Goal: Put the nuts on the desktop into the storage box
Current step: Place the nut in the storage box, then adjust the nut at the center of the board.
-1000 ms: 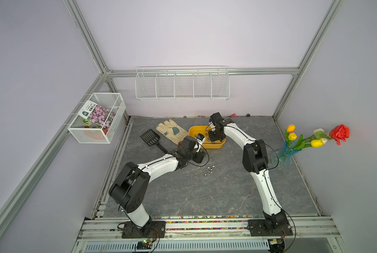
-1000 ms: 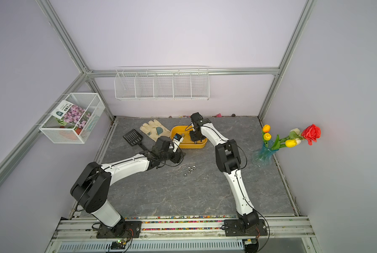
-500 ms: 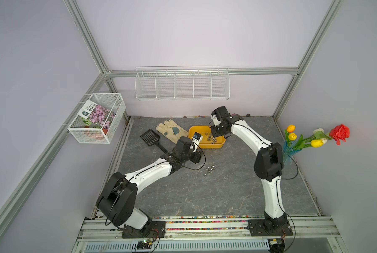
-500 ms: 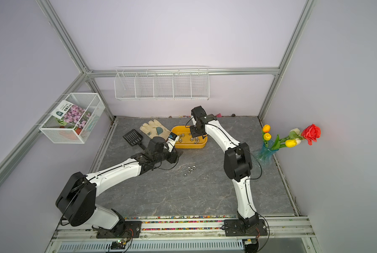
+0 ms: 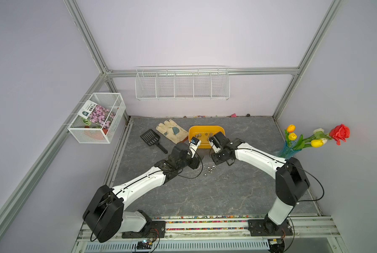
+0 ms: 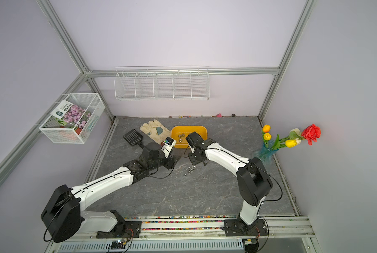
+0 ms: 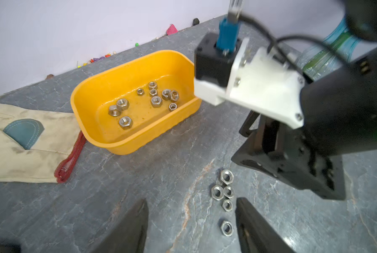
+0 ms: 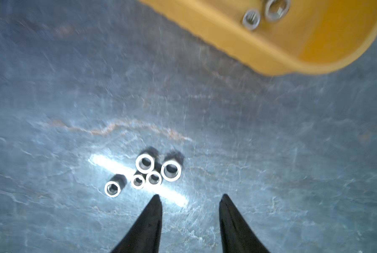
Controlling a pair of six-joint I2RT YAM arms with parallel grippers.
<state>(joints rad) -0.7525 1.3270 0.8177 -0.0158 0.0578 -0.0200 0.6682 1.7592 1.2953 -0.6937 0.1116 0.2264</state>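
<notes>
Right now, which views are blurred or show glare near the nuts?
Right wrist view: motion blur smears the desktop and storage box, and a glare streak runs past the five loose nuts. Left wrist view: nuts sharp, right arm close by is soft. Both top views: even light, sharp, nuts tiny.

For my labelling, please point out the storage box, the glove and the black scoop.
storage box (image 7: 128, 76), left wrist view, far inner wall.
glove (image 5: 168, 134), in a top view, cream middle.
black scoop (image 5: 149, 137), in a top view, slotted blade.

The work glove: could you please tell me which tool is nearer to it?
Left. The left tool is in front of the glove, beside the nuts; the right tool is above those nuts, farther off.
</notes>
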